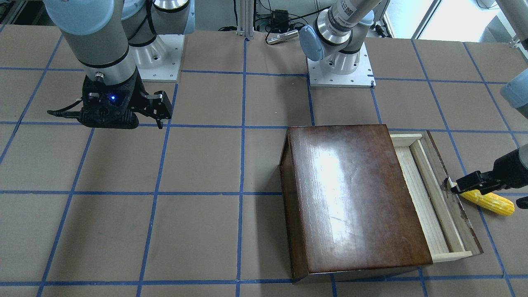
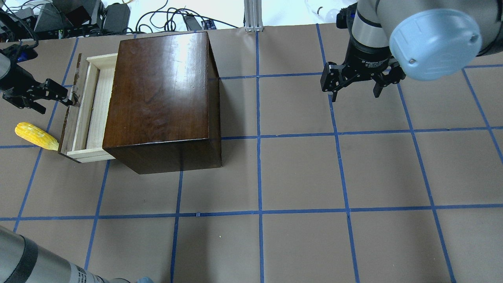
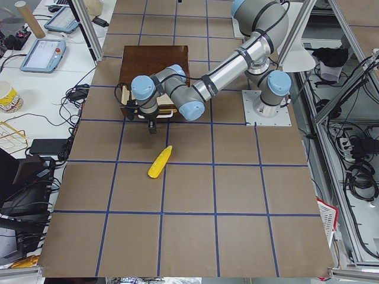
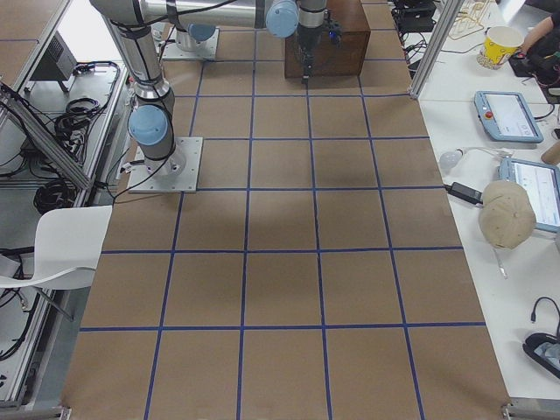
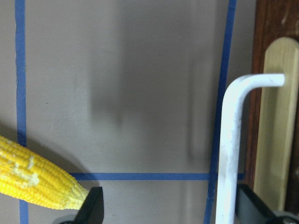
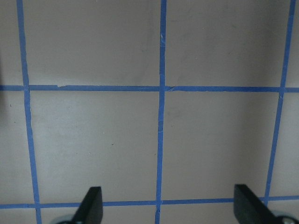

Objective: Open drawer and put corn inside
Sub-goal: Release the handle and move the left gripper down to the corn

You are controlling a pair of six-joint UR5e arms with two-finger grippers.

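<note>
The drawer (image 2: 93,114) of pale wood is pulled partly out of the glossy dark brown box (image 2: 161,94), and it holds nothing. It also shows in the front-facing view (image 1: 418,194). The yellow corn (image 2: 35,135) lies on the table just outside the drawer's dark front panel (image 1: 451,198). My left gripper (image 2: 55,100) is open at the panel. In its wrist view (image 5: 171,207) the white handle (image 5: 228,154) stands just inside the right fingertip and the corn's tip (image 5: 37,182) is by the left one. My right gripper (image 2: 355,92) is open and empty, far off over bare table.
The table is brown paper with a blue tape grid (image 2: 259,212). The two arm bases (image 1: 340,76) stand at the robot's side. Cables and gear (image 2: 118,17) lie past the table's far edge behind the box.
</note>
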